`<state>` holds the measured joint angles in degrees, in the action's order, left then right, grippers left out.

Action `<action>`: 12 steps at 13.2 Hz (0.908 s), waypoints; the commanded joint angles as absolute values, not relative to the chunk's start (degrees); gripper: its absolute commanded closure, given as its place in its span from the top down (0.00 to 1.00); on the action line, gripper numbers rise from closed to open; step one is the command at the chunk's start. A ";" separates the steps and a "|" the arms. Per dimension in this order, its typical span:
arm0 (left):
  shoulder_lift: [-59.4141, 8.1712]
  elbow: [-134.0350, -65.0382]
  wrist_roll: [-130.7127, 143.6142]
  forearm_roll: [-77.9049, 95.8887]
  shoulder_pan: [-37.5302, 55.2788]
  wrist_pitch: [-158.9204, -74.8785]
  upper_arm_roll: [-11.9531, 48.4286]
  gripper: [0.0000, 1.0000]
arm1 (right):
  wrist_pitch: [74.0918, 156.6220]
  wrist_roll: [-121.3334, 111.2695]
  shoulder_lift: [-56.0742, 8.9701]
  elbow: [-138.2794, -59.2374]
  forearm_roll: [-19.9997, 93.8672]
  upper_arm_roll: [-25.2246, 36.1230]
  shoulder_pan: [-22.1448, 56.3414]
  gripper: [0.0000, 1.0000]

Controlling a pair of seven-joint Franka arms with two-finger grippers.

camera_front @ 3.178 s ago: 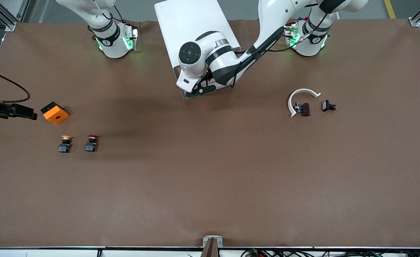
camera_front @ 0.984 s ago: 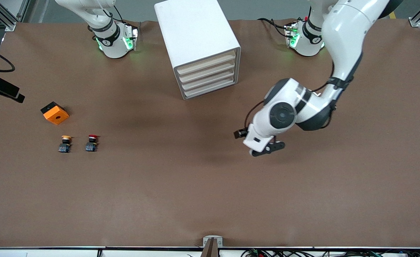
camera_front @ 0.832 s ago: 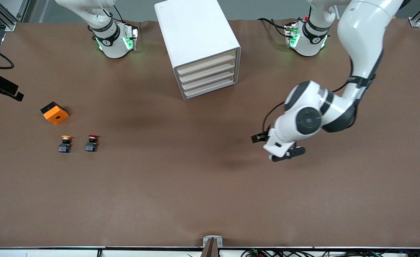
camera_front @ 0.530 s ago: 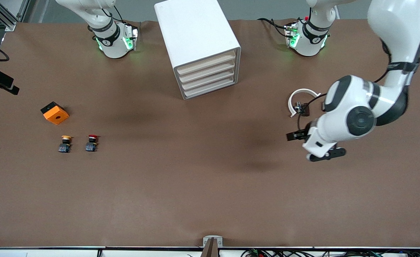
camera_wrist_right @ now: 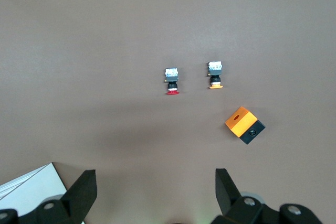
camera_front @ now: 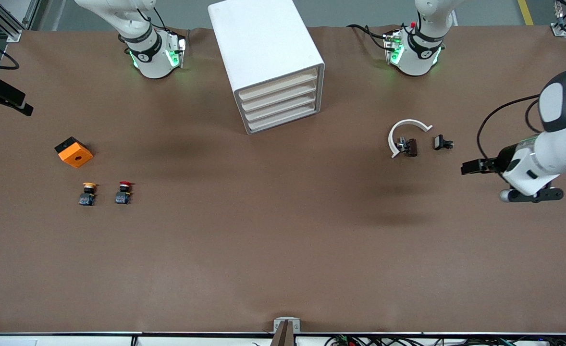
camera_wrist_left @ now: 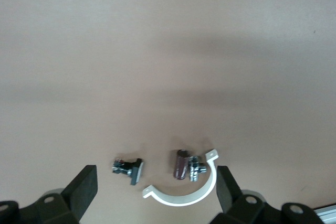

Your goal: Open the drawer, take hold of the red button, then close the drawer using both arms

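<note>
Over bare table, left gripper (camera_front: 528, 196) wide, empty

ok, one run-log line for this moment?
drawer: shut | button: on table, untouched | left tool: open, empty, over table at left arm's end | right tool: open, empty, over table near the button

The front view looks steeply down from high across the brown tabletop (camera_front: 283, 250), facing both arm bases and taking in the white cabinet (camera_front: 266, 62) and all the small parts. The left wrist view looks down from well above, sharing the white curved clip (camera_front: 405, 132) (camera_wrist_left: 184, 190) with the front view. The right wrist view, higher still, shares the red-capped button (camera_front: 124, 192) (camera_wrist_right: 171, 81), the yellow-capped button (camera_front: 88, 193) (camera_wrist_right: 215, 74) and the orange cube (camera_front: 74, 152) (camera_wrist_right: 244, 124).
</note>
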<state>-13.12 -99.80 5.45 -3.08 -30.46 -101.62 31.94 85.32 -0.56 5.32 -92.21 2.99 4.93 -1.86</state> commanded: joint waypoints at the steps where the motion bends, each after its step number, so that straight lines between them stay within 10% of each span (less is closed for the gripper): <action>1: -6.60 -103.71 4.39 -1.50 -30.33 -101.78 31.21 1.00 | 86.04 0.26 7.03 -94.04 3.52 8.44 1.67 1.00; 12: 2.54 -106.26 5.10 -0.62 1.84 -102.22 -0.17 1.00 | 85.61 -1.49 7.90 -93.43 -2.02 -1.06 -3.60 1.00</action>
<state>-0.69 -104.26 5.31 -1.73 -1.31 -101.63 2.63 85.54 -0.56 5.97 -92.53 -0.65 -0.31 -2.09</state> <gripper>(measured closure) 0.000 0.000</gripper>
